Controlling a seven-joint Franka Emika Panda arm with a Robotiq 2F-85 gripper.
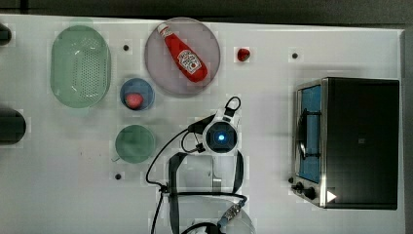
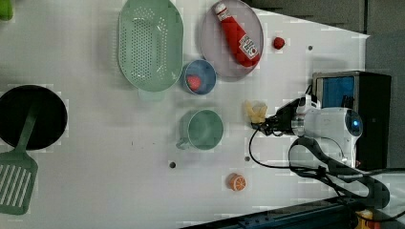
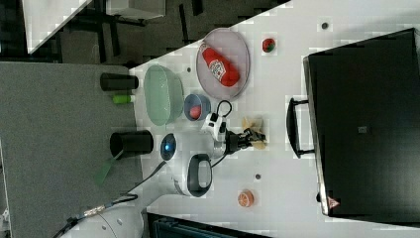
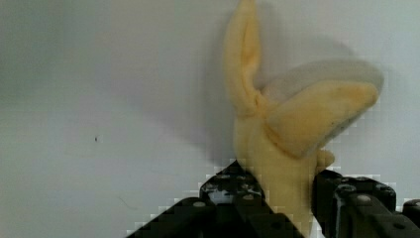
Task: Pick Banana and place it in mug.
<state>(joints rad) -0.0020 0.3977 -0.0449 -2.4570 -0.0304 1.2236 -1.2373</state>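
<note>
I logged a white table point(image 1: 58, 195) carrying several bystander items. A pale green perforated colander point(image 1: 80, 66) sat toward the top view's left, with a small blue bowl point(image 1: 137, 93) just beside it; the bowl held a red piece point(image 1: 133, 100). A grey round plate point(image 1: 182, 56) carried a red ketchup bottle point(image 1: 185, 52) lying on its side. A small red strawberry-like piece point(image 1: 243, 54) lay on the table near the plate. A dark toaster oven point(image 1: 348, 142) with a handle and front knobs occupied the top view's right. In the left view I noted a round orange slice point(image 2: 236, 182), a tall black container point(image 2: 31, 117) and a green slotted spatula point(image 2: 16, 179) leaning into it.
</note>
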